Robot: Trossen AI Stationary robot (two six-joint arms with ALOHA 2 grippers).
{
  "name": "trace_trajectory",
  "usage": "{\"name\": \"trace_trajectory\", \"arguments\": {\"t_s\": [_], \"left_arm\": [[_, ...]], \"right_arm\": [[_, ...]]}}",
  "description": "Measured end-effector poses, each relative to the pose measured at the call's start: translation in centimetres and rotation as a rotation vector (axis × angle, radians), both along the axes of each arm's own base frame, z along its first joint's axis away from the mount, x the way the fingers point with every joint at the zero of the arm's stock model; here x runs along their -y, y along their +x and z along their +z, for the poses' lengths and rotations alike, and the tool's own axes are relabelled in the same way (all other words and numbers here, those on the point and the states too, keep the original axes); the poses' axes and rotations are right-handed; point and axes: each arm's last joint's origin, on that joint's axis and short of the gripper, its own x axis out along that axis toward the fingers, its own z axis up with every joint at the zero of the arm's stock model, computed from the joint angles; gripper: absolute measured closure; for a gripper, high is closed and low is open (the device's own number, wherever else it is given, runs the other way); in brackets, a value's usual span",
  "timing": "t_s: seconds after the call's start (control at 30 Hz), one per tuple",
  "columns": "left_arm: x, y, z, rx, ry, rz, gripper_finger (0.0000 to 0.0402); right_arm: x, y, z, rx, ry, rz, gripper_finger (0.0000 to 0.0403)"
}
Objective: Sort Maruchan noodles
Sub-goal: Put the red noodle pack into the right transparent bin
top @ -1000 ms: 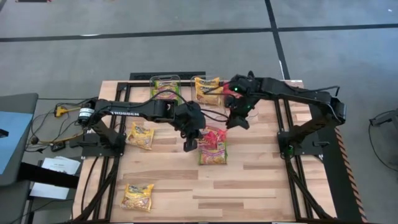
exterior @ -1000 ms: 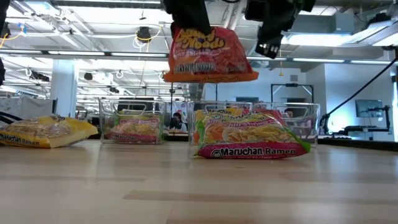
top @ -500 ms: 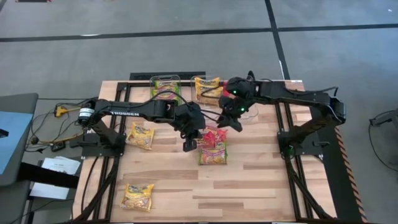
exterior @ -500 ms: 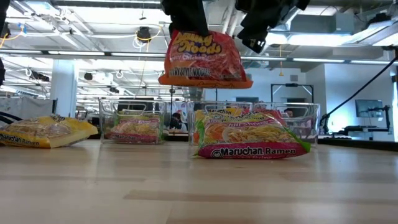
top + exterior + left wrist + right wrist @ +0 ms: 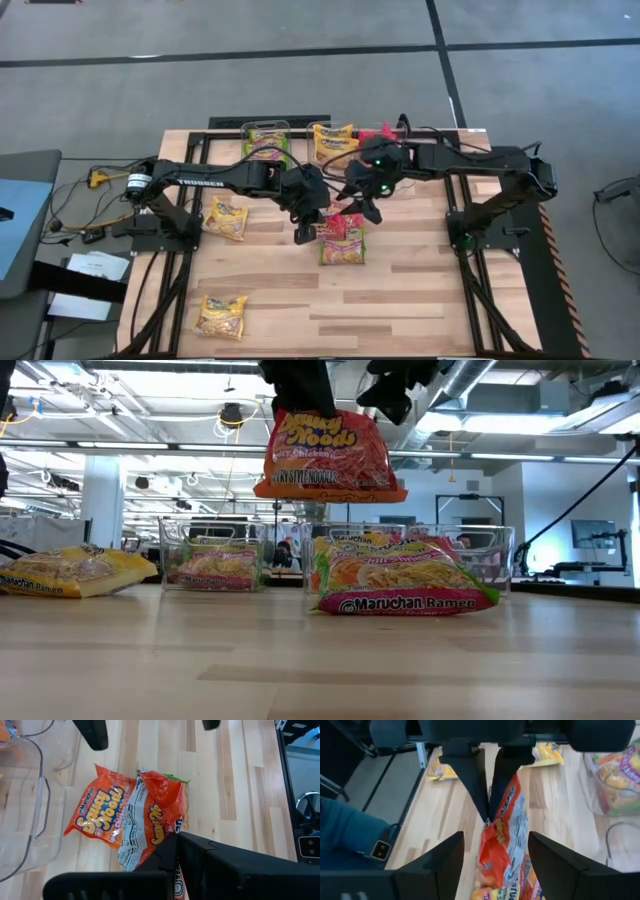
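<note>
My left gripper (image 5: pixel 305 230) is shut on a red-orange noodle packet (image 5: pixel 330 455), which it holds high over the table's middle. Under it a green packet (image 5: pixel 405 585) lies flat on the table. A second red packet (image 5: pixel 100 815) lies flat just beyond the green one. My right gripper (image 5: pixel 360 205) is open. It hovers close by the held packet's upper right corner, and its fingers (image 5: pixel 442 862) stand wide on either side of the packet without touching it. My left gripper pinches the held packet's top edge (image 5: pixel 489 822) between its two shut fingers, near the left end of that edge. The fingers come from above and point down. The packet hangs below them with its printed face toward the near edge, clear of the table and the green packet.
Clear bins stand along the far edge, one holding a green packet (image 5: pixel 267 140) and one holding a yellow packet (image 5: pixel 335 142). Two yellow packets lie on the table, one at the left (image 5: pixel 228 217) and one at the near left (image 5: pixel 222 313). Bare wood lies at the near right.
My right gripper has moved from beside the far bins toward the table's left and near edges and a little upward, closing in on the held packet. My left gripper has kept the red packet hanging in much the same place.
</note>
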Motion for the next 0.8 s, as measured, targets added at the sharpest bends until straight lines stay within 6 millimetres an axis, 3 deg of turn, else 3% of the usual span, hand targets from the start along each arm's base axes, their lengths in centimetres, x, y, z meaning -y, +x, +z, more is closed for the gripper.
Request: {"name": "trace_trajectory", "arguments": {"t_s": [0.3,0.8], "left_arm": [[0.0,0.0,0.0,-0.005,0.002,0.000,0.0401],[0.0,-0.4,-0.5,-0.056,0.005,0.011,0.0401]], "right_arm": [[0.0,2.9,-3.9,-0.125,0.022,0.007,0.0157],[-1.1,5.3,-6.4,-0.212,0.132,0.029,0.0159]]}}
